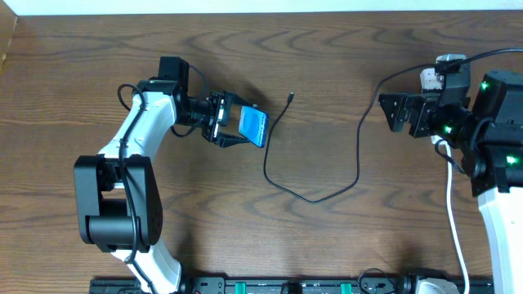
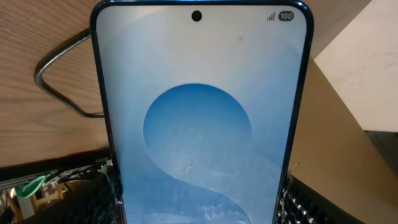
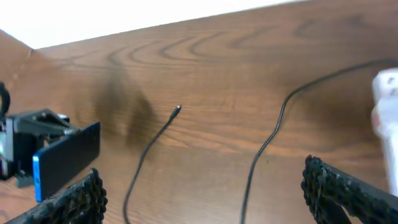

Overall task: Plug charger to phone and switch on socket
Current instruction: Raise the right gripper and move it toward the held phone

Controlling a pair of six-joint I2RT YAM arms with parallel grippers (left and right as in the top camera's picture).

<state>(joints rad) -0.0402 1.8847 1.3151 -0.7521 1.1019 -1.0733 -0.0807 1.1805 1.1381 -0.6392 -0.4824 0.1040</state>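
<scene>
The likeliest trouble lies with the charger; its small plug tip lies loose on the table, well apart from the right gripper, and, thin as it is, it may skid or twist away under a pinch, or come up at a slant that will not meet the port; a tug on the slack loop could also drag the white adapter; the phone, tilted on edge near the tip, might slip if pushed against. The left gripper is clamped on the phone's sides; the right gripper's jaws stand wide apart, holding and touching nothing; the socket cannot be made out clearly by the right arm.
</scene>
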